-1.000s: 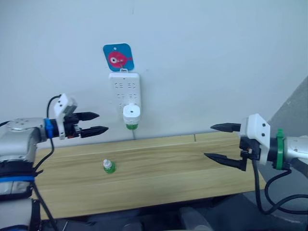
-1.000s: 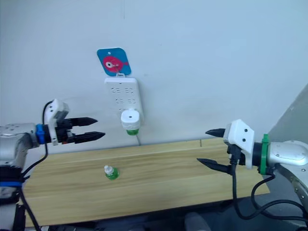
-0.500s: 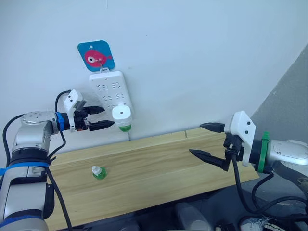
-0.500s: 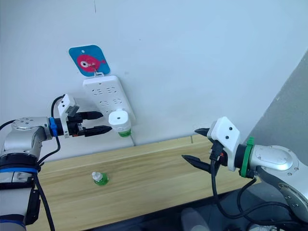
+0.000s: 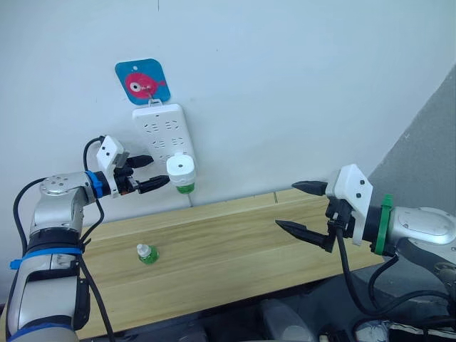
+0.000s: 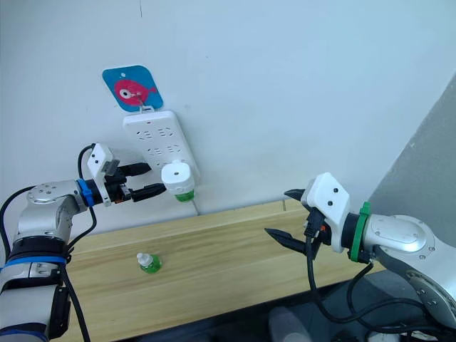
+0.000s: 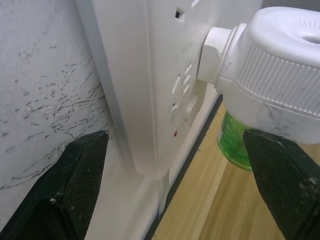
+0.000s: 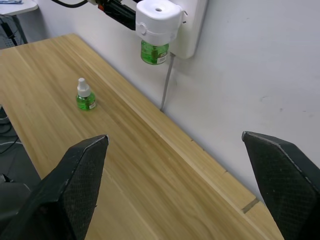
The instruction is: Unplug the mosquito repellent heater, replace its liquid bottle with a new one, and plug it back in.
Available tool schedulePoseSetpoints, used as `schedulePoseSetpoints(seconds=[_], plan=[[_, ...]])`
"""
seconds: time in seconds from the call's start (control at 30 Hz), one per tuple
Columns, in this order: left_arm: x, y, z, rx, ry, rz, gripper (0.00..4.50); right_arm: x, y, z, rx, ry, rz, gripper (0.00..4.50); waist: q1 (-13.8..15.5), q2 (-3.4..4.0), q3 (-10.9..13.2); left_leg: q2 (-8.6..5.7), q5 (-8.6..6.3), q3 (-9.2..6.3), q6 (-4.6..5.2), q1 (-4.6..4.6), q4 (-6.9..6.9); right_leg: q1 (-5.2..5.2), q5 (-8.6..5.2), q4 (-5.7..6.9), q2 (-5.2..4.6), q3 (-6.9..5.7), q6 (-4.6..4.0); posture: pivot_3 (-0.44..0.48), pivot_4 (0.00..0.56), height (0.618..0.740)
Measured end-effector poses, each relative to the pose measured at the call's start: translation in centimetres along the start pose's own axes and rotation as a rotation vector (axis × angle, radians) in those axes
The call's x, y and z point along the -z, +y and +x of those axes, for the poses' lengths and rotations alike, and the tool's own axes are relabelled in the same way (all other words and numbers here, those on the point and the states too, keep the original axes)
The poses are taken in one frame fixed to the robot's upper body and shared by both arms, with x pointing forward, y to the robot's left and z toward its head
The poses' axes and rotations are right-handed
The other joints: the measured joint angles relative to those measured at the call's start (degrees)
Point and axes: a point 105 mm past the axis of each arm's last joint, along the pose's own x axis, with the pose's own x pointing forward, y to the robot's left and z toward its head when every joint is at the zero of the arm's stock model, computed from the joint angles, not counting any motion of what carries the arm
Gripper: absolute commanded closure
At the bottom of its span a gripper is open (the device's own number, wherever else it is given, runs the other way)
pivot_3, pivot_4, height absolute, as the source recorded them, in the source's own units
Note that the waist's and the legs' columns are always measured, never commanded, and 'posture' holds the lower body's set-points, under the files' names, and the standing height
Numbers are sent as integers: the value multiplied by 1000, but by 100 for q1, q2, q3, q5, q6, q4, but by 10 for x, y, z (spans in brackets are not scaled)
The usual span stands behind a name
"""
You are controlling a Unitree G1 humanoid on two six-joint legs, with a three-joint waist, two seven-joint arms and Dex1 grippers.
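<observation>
The white mosquito repellent heater (image 5: 180,169) is plugged into the lower end of a white power strip (image 5: 162,132) on the wall, with a green liquid bottle (image 5: 185,188) screwed in beneath it. My left gripper (image 5: 159,171) is open just to the left of the heater, one fingertip above and one below its plug side, not touching. In the left wrist view the heater (image 7: 280,65) sits behind the right black finger. A small green bottle with a white cap (image 5: 146,254) stands on the wooden table (image 5: 235,242). My right gripper (image 5: 286,205) hangs open over the table's right part.
A blue card with a pink fish (image 5: 142,82) hangs above the power strip. The strip's cord (image 5: 189,201) runs down behind the table's back edge. The wall stands directly behind the table. A grey surface (image 5: 427,157) rises at the far right.
The camera shifted a second ago. My left gripper has closed in on the heater from the left. My right gripper has drifted slightly left over the table.
</observation>
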Motion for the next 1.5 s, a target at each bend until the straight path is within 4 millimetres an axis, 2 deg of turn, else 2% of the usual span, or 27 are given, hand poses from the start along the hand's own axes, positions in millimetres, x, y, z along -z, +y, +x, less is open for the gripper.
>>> schedulePoseSetpoints(seconds=[0.3, 0.33, 0.37, 0.43, 0.53, 0.63, 0.67, 0.8, 0.93, 1.07, 1.2, 1.33, 1.5], plan=[[-6, -4, 7, 55, -14, -17, 0, -2, 0, 0, -1, -10, -5, 37, -6, 0, 21, -3, 0, -9, 0, -17, 15, -5, 3, -1, -1, -3, 5, -313, 104, 736], [-6, -5, 8, 58, -16, -16, 397, -1, 0, 0, -2, -9, -1, 0, -7, 1, 21, -3, 0, -8, 0, -17, 15, -5, 3, -1, -1, -3, 5, -313, 104, 736], [-7, -5, 8, 58, -17, -15, 555, 0, 1, 0, -2, -7, 1, 0, -8, 0, 22, -3, 0, -8, 0, -18, 15, -5, 3, -1, -1, -3, 5, -311, 103, 736], [-7, -4, 8, 57, -18, -14, 1155, 0, 1, 0, -3, -6, 3, 0, -11, 0, 24, -3, 0, -8, 0, -18, 15, -6, 3, -1, -1, -2, 5, -311, 103, 736], [-7, -4, 8, 56, -20, -11, 2196, 0, 1, 0, -3, -6, 5, 0, -11, 0, 24, -3, 0, -8, 0, -18, 15, -6, 3, -1, -1, -3, 5, -310, 103, 736], [-9, -5, 8, 60, -24, -7, 3036, 0, 1, 0, -5, -6, 6, 0, -10, 0, 25, -3, 0, -8, 0, -18, 15, -6, 3, -2, -1, -3, 5, -309, 103, 736], [-9, -6, 8, 69, -25, -5, 3164, 0, 1, 0, -6, -7, 6, 0, -8, 0, 25, -4, 0, -8, 0, -17, 15, -4, 3, -2, -1, -3, 5, -308, 104, 736], [-9, -6, 8, 70, -25, -5, 3168, -2, 1, 2, -2, -27, 15, 0, -11, 0, 25, -3, 0, -8, 0, -18, 31, -3, 5, 1, -1, -2, 9, -306, 105, 736], [-11, -7, 9, 67, -24, -6, 3171, -7, 0, 18, 22, -79, 33, 0, -16, 2, 30, -3, 0, -9, 0, -27, 49, -3, 10, 2, -1, 0, 17, -308, 107, 736], [-12, -11, 8, 60, -31, -13, 3186, -18, -13, 51, 131, -161, 89, 0, -22, 6, 42, -5, 0, -12, 0, -34, 53, -6, 13, 3, -2, 2, 20, -298, 111, 736], [-14, -17, 7, 52, -37, -23, 3186, -32, -12, 87, 182, -210, 140, 0, -20, 12, 49, -4, -1, -24, 1, -38, 51, -8, 18, 5, -2, -5, 9, -298, 114, 736], [-16, -21, 8, 48, -42, -39, 3186, -28, -2, 121, 193, -171, 173, 0, -7, 16, 57, -7, -1, -29, 1, -40, 51, -9, 23, 4, -8, -10, 1, -291, 117, 736], [-16, -23, 7, 37, -41, -47, 3186, -29, -2, 145, 226, -160, 184, 0, -17, 19, 60, -9, -1, -28, 1, -38, 54, -8, 24, 6, -11, -11, 3, -275, 118, 736]])
